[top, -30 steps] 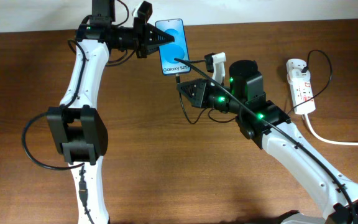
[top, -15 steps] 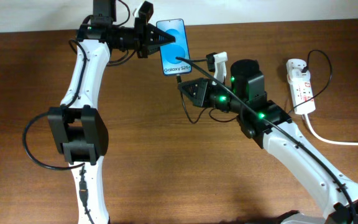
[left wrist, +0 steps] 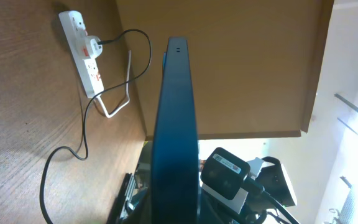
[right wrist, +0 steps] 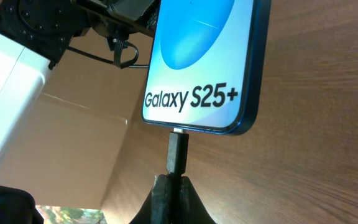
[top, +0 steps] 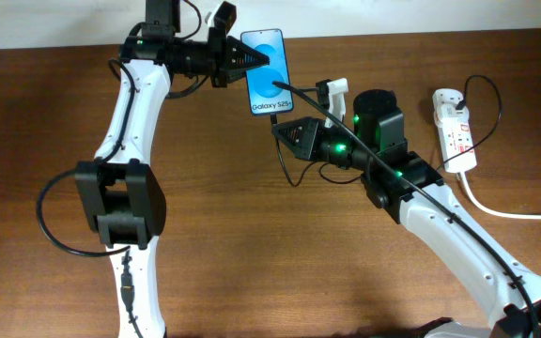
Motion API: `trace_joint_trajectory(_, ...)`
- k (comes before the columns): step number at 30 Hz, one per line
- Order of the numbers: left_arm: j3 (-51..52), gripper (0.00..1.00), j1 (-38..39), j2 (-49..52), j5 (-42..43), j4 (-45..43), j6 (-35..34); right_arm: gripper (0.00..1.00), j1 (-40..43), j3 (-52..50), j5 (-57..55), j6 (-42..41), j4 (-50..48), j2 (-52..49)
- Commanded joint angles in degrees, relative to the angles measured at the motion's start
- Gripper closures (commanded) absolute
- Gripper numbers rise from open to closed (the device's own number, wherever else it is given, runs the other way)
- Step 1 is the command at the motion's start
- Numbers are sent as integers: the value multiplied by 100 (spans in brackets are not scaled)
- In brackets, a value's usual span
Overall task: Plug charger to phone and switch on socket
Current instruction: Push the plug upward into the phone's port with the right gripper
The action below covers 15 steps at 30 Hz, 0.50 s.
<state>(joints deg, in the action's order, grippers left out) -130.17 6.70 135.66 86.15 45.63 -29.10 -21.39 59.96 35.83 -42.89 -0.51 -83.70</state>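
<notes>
Two grips: left fingers [top: 234, 58] on phone [top: 267, 70], right fingers [right wrist: 168, 198] on charger [right wrist: 178, 152] touching phone.

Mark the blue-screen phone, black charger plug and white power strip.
Slim blue-screen phone [right wrist: 197, 56]: right wrist view, screen centre.
Black charger plug [right wrist: 178, 152]: right wrist view, plug body.
White power strip [top: 458, 136]: overhead view, its face.

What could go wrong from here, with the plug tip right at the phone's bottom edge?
1. The right gripper pinches the plug tip at the bottom port of the phone; if slightly off-axis, pushing could bend it.
2. The left gripper holds the phone by one side only, so a push might pivot it.
3. The charger cable trails back to the socket and could snag on the right arm.
</notes>
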Motion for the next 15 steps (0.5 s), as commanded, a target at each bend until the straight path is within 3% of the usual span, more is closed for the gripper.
trace_joint_trajectory(1, -68, 100, 243, -61, 398, 55, 155, 96, 118, 79, -382, -9, -282, -31)
trace_joint_trajectory(15, -68, 100, 319, -61, 400, 354, 181, 96, 323, 85, -297, -72, -942, -402)
